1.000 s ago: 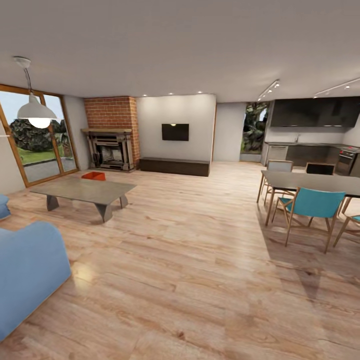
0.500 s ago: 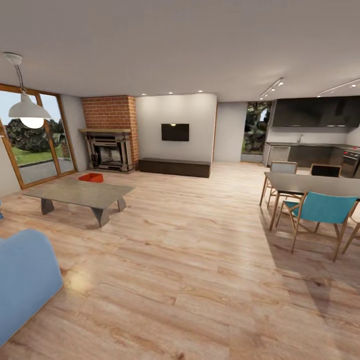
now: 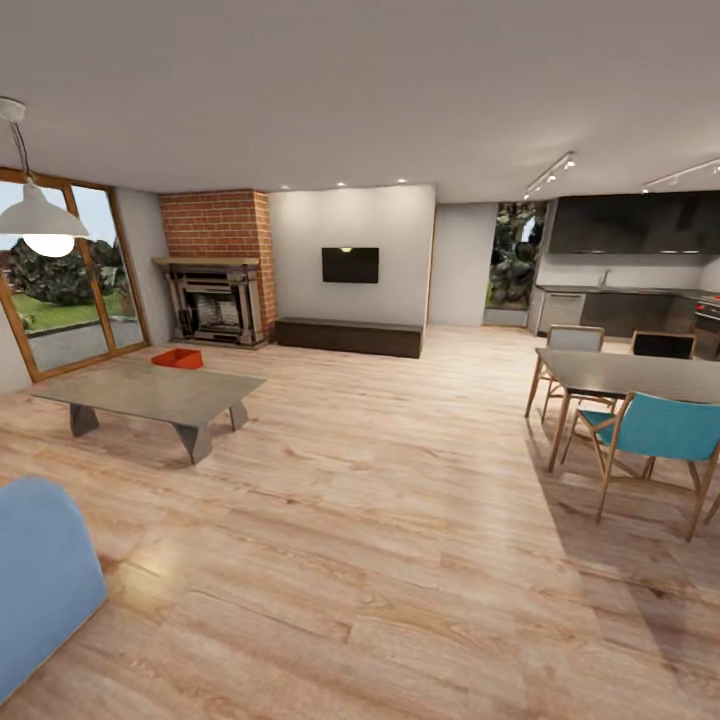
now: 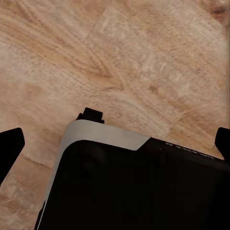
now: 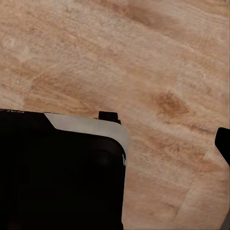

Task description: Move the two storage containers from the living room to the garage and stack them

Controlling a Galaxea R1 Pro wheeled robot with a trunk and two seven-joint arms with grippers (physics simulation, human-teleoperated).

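Since a second ago my whole head view has slid: the blue sofa (image 3: 40,580) has dropped toward the corner, the pendant lamp (image 3: 35,215) has drifted to the edge, and the dining chairs sit further right; that is my base and camera moving, not the furniture.

One storage container (image 3: 177,358) shows as an orange-red box on the light wood floor (image 3: 380,520), just beyond the far edge of the low grey coffee table (image 3: 150,395) and in front of the brick fireplace (image 3: 220,290); the table hides its lower part, and I cannot make out a second one from here; it may be behind the first or elsewhere.

I am well apart from it, so this is the approach leg in the living room; nothing has been picked up yet, and the garage stage lies entirely ahead.

Both arms hang tucked low over the planks, which I judge is for travelling; the left wrist view shows dark fingertips (image 4: 10,143) at opposite edges of its picture with my dark base between, so the left gripper is spread wide and empty; the right wrist view shows one fingertip (image 5: 223,143) at the edge, so I cannot tell how that pincer stands.

Beyond, the wall TV (image 3: 350,264) and the dining table (image 3: 630,372) frame a wide lane; I would steer round the coffee table's near end to reach the box.
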